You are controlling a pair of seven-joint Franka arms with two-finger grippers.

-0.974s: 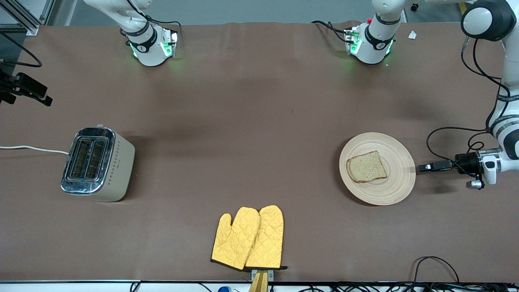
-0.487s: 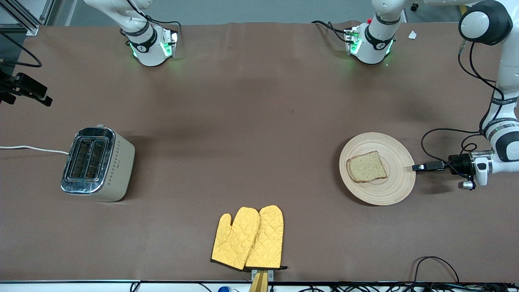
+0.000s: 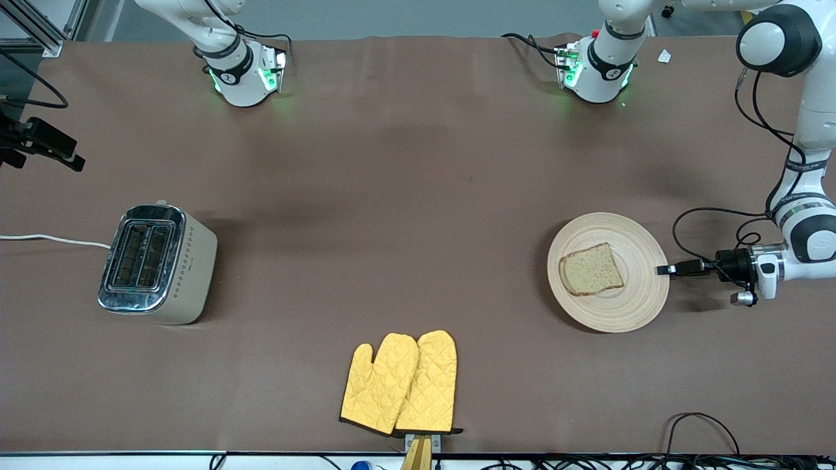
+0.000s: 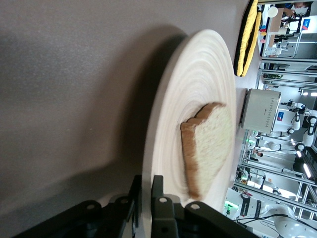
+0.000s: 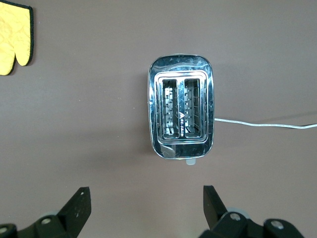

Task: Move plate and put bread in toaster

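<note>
The pale wooden plate (image 3: 637,294) lies toward the left arm's end of the table, with the brown bread slice (image 3: 591,269) on it. My left gripper (image 3: 663,269) lies sideways at the plate's rim, one finger over it and one under. In the left wrist view the gripper (image 4: 146,181) is shut on the plate's rim (image 4: 198,89), with the bread (image 4: 208,144) just past it. The chrome-topped toaster (image 3: 157,264) stands toward the right arm's end, slots empty. My right gripper (image 5: 146,208) hangs open and empty high over the table beside the toaster (image 5: 181,111).
A pair of yellow oven mitts (image 3: 401,384) lies near the table's front edge, midway between toaster and plate. The toaster's white cord (image 3: 52,239) runs off the table's end. Black cables (image 3: 702,431) lie at the front edge near the plate.
My left gripper has slid in toward the plate from the table's end until its fingers reach over the rim. The plate, bread and toaster have stayed put.
</note>
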